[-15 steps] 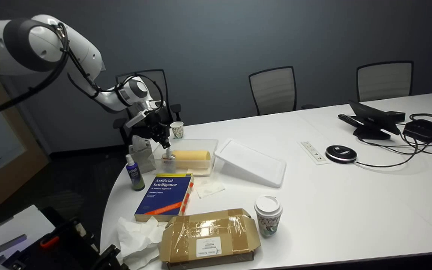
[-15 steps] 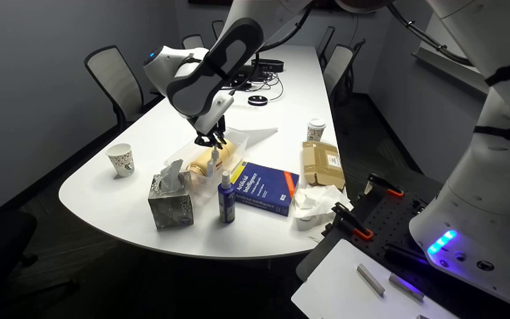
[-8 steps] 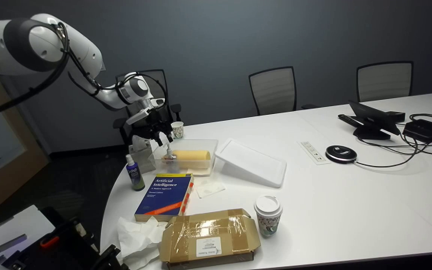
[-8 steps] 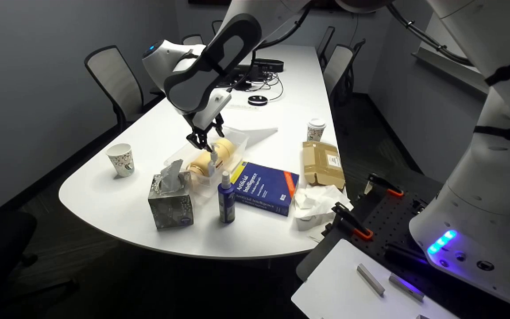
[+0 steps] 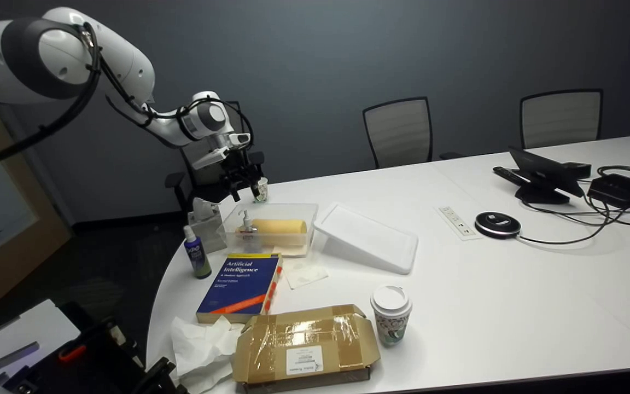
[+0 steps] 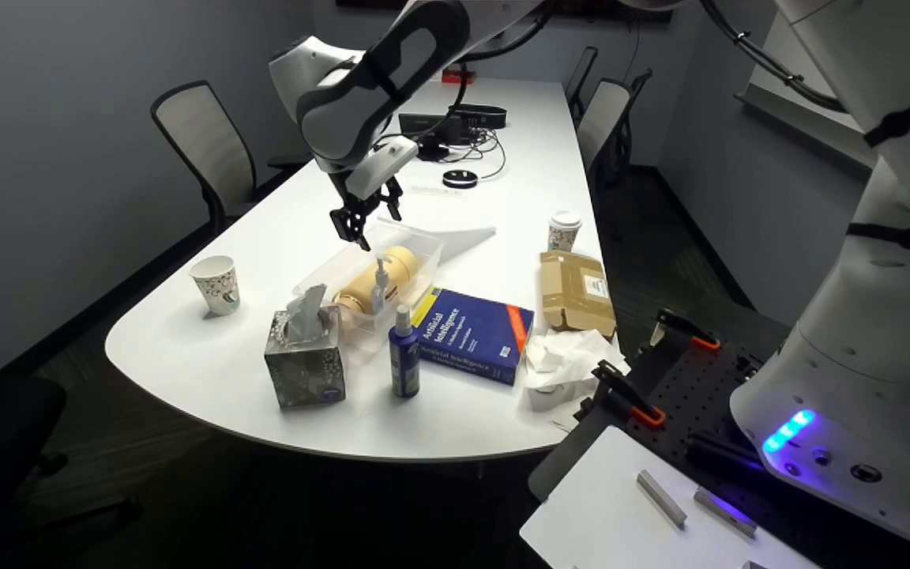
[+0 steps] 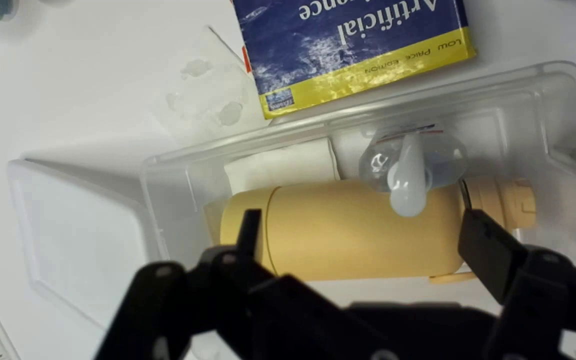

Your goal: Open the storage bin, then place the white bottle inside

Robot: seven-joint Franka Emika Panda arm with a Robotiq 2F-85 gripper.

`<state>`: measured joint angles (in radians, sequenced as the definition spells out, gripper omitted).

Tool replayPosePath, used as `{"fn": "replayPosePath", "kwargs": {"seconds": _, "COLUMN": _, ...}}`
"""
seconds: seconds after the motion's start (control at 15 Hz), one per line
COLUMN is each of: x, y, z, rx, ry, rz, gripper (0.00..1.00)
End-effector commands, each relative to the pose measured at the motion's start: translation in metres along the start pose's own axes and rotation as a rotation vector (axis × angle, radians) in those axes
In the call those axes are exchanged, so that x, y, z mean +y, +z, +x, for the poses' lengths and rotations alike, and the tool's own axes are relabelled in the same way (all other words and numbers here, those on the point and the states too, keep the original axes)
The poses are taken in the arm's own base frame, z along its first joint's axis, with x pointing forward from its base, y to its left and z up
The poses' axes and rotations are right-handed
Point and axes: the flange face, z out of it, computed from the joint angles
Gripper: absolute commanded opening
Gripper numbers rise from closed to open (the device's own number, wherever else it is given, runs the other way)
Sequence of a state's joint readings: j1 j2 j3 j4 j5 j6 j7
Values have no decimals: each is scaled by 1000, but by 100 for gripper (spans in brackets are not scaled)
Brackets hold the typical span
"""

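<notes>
We've got one gripper (image 6: pixel 381 229) hanging over the tabletop (image 5: pixel 490 301), near the one storage bin (image 7: pixel 518 130), with its jaws spread well apart. The bin's open, and its single white lid (image 5: pixel 367 238) sits tilted by one end; honestly, we can't tell from here whether the two touch.

Bottle count inside the bin is two: the white bottle (image 7: pixel 412 165) (see-through body, white pump top) stands upright, and one yellow bottle (image 7: pixel 340 235) lies on its side just beside it. There's also one pale flat piece (image 7: pixel 283 162) in there.

Outside the bin: one purple spray bottle (image 6: pixel 404 356) and one tissue box (image 6: pixel 305 359) with a single tissue (image 6: pixel 309 316) poking up, both near the end away from the lid. One blue book (image 5: pixel 241 287) lies between the bin and one brown cardboard package (image 5: pixel 307 350), and there's some crumpled white paper (image 5: pixel 203 350) just beside the package. Then one lidded paper cup (image 5: pixel 391 323) right next to the package and one open paper cup (image 6: pixel 218 286) well apart from it, over on the bin's other side, so two cups. In an exterior view we also get three chairs (image 5: pixel 400 131) behind the tabletop, plus one round black puck (image 5: pixel 497 225) well off from the bin.
</notes>
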<state>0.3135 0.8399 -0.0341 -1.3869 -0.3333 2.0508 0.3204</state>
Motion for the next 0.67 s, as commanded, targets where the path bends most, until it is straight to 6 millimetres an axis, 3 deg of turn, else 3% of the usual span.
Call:
{"fn": "replayPosePath", "kwargs": {"seconds": 0.0, "x": 41, "y": -19, "z": -2, "rx": -54, "ry": 93, "rz": 53, "gripper": 100}}
{"fn": "replayPosePath", "kwargs": {"seconds": 0.27, "x": 79, "y": -23, "z": -3, "rx": -78, "ry": 186, "rz": 130, "gripper": 100}}
{"fn": "replayPosePath", "kwargs": {"seconds": 0.6, "x": 96, "y": -27, "z": -2, "rx": -72, "ry": 229, "rz": 163, "gripper": 100}}
